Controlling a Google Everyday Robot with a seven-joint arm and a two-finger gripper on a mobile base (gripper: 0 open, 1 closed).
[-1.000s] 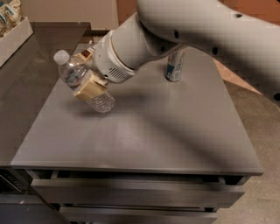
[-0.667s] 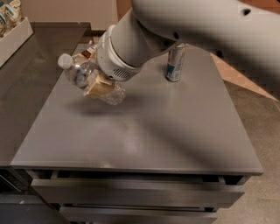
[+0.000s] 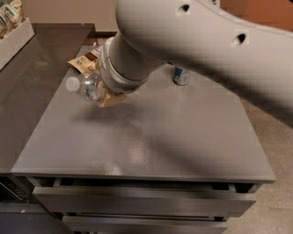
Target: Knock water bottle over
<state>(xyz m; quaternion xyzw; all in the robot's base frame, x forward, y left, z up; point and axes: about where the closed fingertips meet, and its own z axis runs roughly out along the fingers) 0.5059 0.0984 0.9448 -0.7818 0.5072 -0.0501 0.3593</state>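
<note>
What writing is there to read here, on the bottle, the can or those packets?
No text is readable.
Water bottle, at the gripper on the table's back left: no label legible.
Can: blue label, too blurred.
Snack packet: dark print, too blurred.
Bags in the white tray: too blurred.

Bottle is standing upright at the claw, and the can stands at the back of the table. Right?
Not quite. The camera view shows the bottle tipped sideways, cap pointing left, not upright. It is at the claw, and the can does stand at the back of the table.
</note>
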